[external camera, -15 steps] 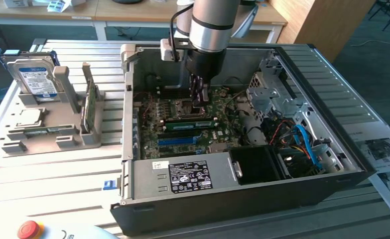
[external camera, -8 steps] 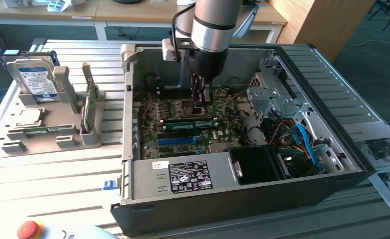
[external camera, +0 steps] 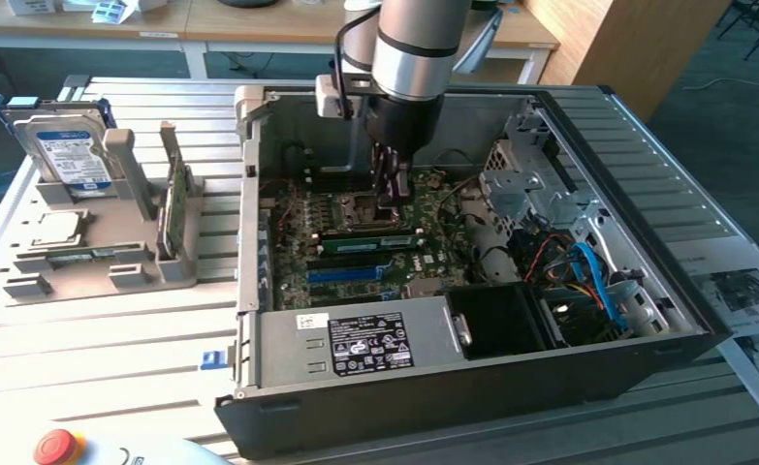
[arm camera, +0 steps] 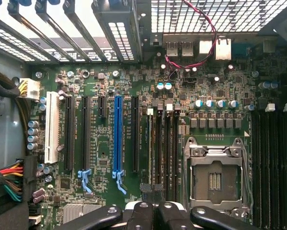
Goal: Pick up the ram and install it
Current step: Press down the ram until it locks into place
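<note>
Grey plastic makes up the holder (external camera: 95, 262) at the exterior view's left, which stands on the slatted table (external camera: 95, 339) and carries the blue-labelled hard drive (external camera: 69, 150) and a green card on edge (external camera: 173, 208). Next comes the open computer case (external camera: 483, 387), whose near left wall (external camera: 247, 194) rises beside the motherboard. The gripper (external camera: 393, 208) reaches down inside, jaws drawn fully together, directly over the ram (external camera: 372, 239). The ram lies as a narrow green stick along one of the memory slots (arm camera: 165, 153), just beside the processor socket (arm camera: 214, 179). Whether the fingertips (arm camera: 141, 211) rest on its top edge or hang just clear of it I cannot tell. The pick-up looks finished, and I judge the seating to be the step in hand. It calls for pressure straight down, with the stick square to its slot so that both end clips can catch. Room is tight, since neighbouring slots run close alongside and the socket frame sits near. Upward the way is free. Further right, the metal drive cage (external camera: 528, 184) and a blue cable (external camera: 592, 276) crowd that side, and the power supply (external camera: 366, 344) closes the near edge.
</note>
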